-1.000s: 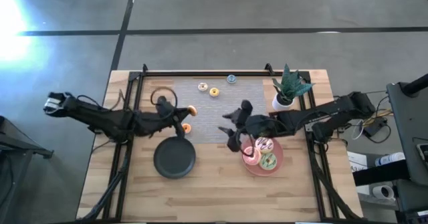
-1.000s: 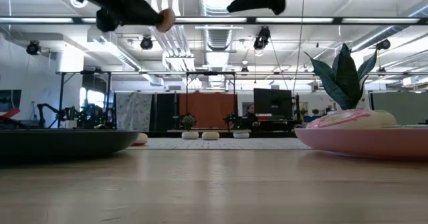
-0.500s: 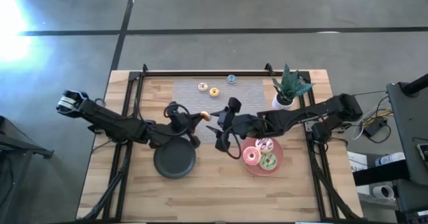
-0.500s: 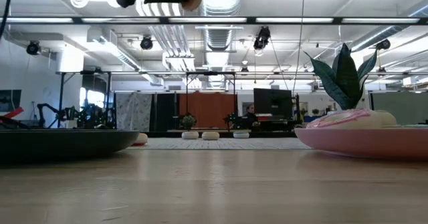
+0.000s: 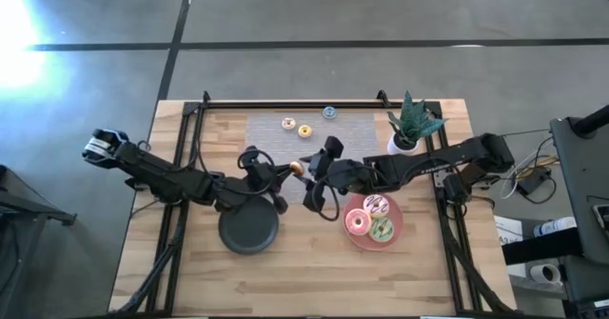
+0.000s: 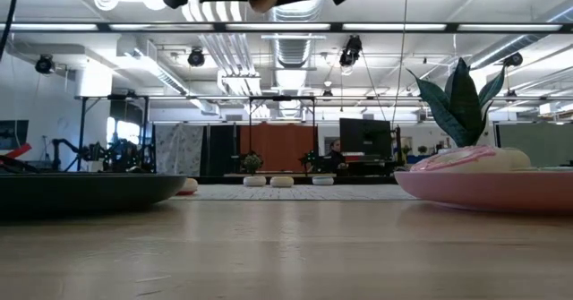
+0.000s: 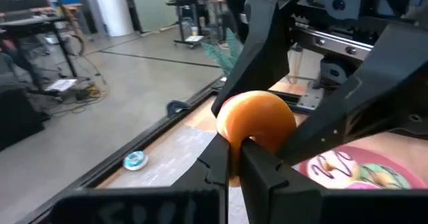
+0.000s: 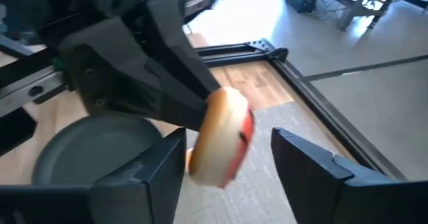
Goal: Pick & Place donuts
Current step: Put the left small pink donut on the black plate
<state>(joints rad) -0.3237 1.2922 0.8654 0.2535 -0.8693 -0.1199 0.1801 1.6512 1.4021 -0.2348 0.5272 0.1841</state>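
Tiny orange-red donut [image 7: 256, 120] held mid-air over table centre, pinched tight in left gripper [image 5: 285, 169]; right gripper [image 5: 312, 173] faces it, fingers [image 8: 314, 162] spread wide either side, not touching; three larger donuts [image 5: 371, 218] sit on pink plate [image 5: 354, 237]

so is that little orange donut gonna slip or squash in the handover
Probably stiff: the orange donut keeps its round shape while pinched by the left gripper. Its glossy surface may be slippery. The right gripper has open fingers straddling it.
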